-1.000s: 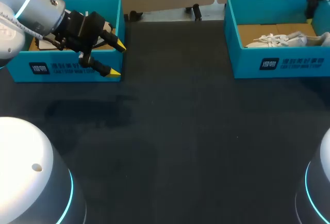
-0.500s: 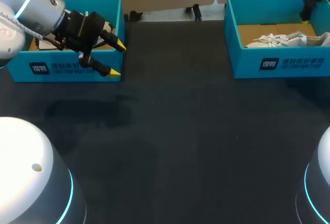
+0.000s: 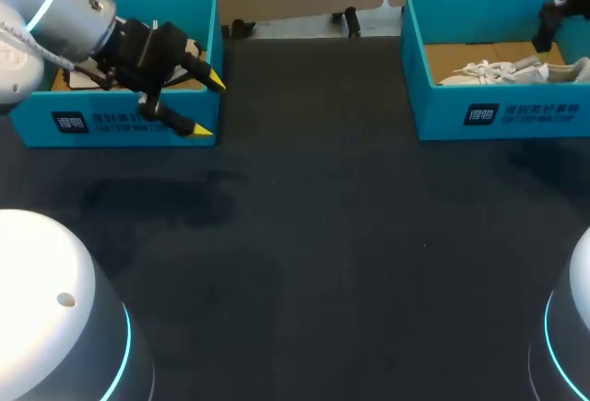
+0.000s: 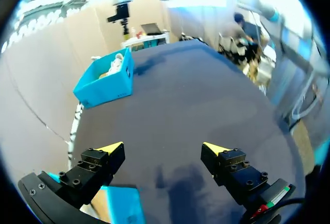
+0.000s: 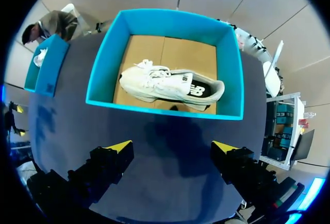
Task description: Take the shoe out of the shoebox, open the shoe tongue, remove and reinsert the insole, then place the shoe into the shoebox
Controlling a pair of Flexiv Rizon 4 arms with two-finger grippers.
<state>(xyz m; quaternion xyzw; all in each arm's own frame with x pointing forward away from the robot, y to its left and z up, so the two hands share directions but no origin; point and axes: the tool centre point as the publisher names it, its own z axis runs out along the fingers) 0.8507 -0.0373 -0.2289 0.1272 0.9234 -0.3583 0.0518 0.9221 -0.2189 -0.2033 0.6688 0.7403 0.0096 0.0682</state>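
White lace-up sneaker (image 5: 170, 85), task item: inside the teal cardboard shoebox (image 5: 165, 112), not yet lifted out. No step of the task done, judging by that position.

Right gripper (image 5: 172, 147): fingers spread wide, nothing between them, no contact with anything. Held high over the dark cloth-covered table (image 3: 323, 235), short of the shoebox's near wall, looking down into the box. Placement consistent with an approach to the first pick: full view of the sneaker and a free drop past the open rim.

Outward from those fingers: sneaker ahead of and below them, laid lengthwise on the brown cardboard floor, close to the near wall, side panel toward the gripper. Upright or on its side: not clear. Finger spread in line with the sneaker's length, not its width; probably calls for a wrist turn, or a grip at the collar, before closing. Risk noted: a finger catching the box wall, or taking only the laces.

Left gripper (image 3: 209, 106): likewise parted and empty. Hangs over the near corner of a second teal box (image 3: 120, 120) at the opposite side of the table, well apart from the sneaker. Probable reason: just starting to move, on its way to above the shoe in that box. Contents of that box largely hidden by the arm.
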